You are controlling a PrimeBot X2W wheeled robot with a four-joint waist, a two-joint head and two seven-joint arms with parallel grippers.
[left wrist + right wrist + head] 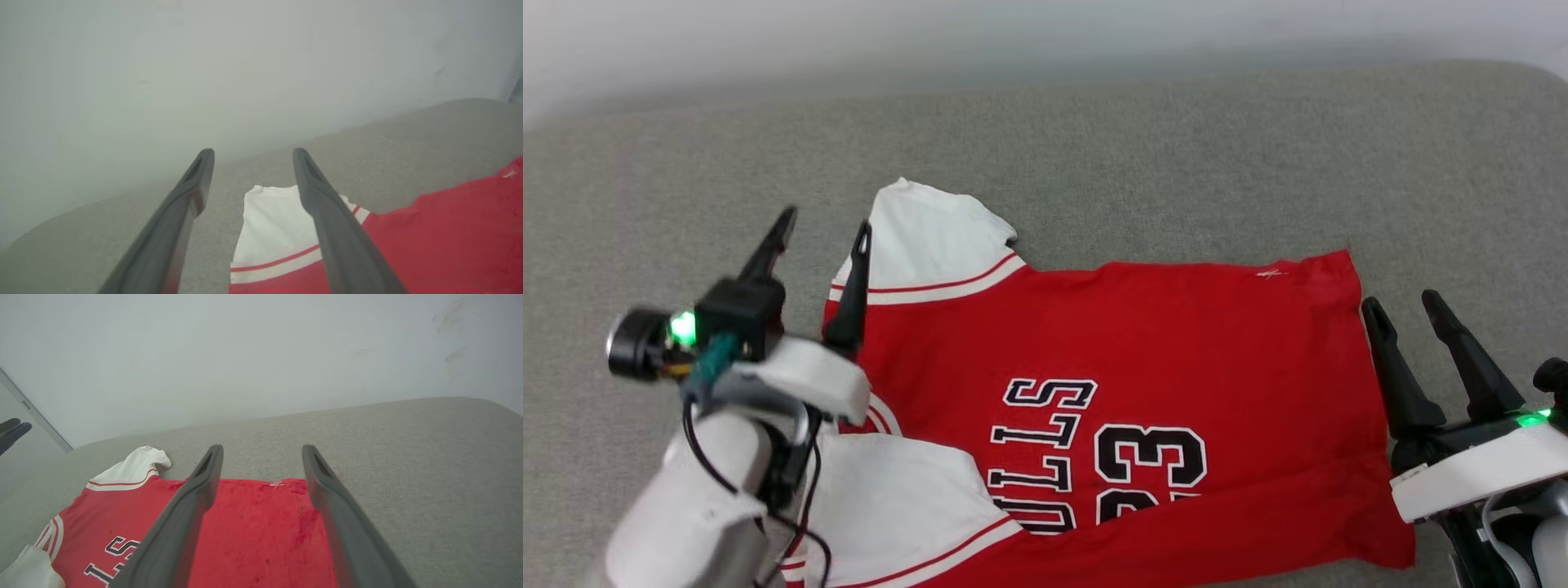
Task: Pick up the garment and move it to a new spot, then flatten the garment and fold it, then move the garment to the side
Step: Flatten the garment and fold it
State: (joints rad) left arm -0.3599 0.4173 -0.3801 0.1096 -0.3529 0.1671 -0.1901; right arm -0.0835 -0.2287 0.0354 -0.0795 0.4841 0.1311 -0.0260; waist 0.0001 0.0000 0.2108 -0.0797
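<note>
The garment [1143,343] lies spread face up on the grey cushion, a red shirt with white sleeves and black "BULLS 23" lettering. Its neck end is at the left, its hem at the right. One white sleeve [931,241] points to the far side, the other lies at the near left. My left gripper [823,222] hovers open at the neck end, one finger over the far sleeve's seam. My right gripper [1405,304] stands open just past the hem's right edge. The left wrist view holds the far sleeve [273,228] between the fingers. The right wrist view looks across the red body [253,535].
The grey fabric cushion [1143,155] stretches wide around the shirt, with bare room at the far side and both ends. A pale wall [1045,33] rises behind it. The cushion's far right corner [482,412] is rounded.
</note>
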